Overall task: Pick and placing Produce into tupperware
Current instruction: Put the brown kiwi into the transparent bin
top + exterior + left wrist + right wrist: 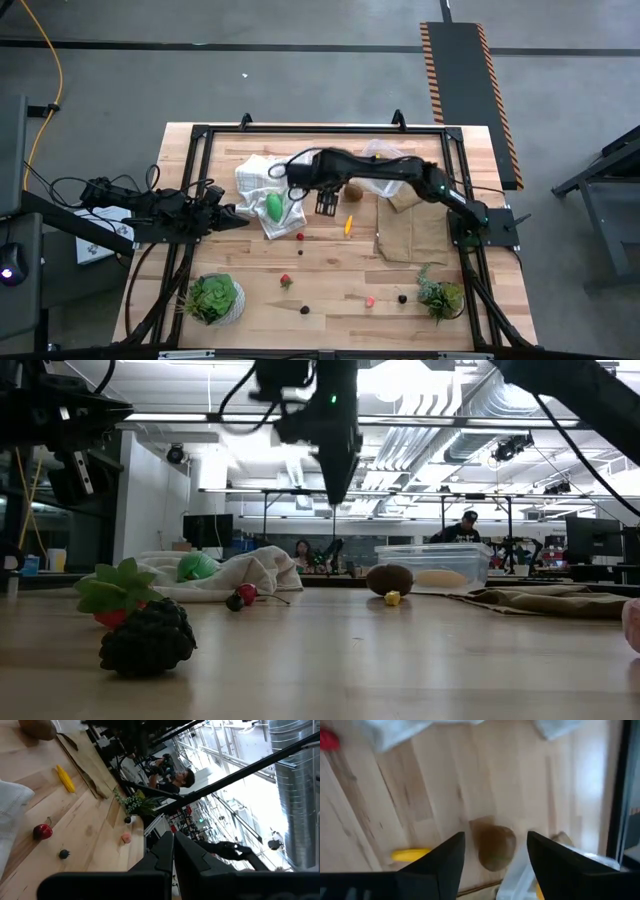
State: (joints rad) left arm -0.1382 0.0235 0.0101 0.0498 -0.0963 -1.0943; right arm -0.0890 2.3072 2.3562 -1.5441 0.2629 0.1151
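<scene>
1. Kiwi-like ball (494, 846), brown and round, sits on the bare tabletop (330, 275) right beside the clear tupperware (433, 564); in the low view ball and container look close to touching, with a small yellow piece (392, 598) just in front of the ball
2. Inside the tupperware there looks to be one pale yellow item already, so the job is under way; the green oval (273, 206) lies on the white checked cloth (258, 178), the orange-yellow piece (348, 226) is out on the wood, and berries are scattered nearer the front edge
3. Right hand (495, 851) is up above the ball, fingers spread with a clear gap and nothing between them; the wrist view shows the ball lined up between the two dark fingers, a shade toward the container side
4. To do this well, I'd come straight down with the fingers straddling the ball's widest part, keep the far finger off the container wall, then squeeze gently, because a round ball will roll away if one finger lands first
5. Right arm reaches across from its base on the right, wrist turned so the hand points down at the tabletop
6. Left hand (173, 851) waits raised at the left side near the cloth, fingers pressed together, holding nothing
</scene>
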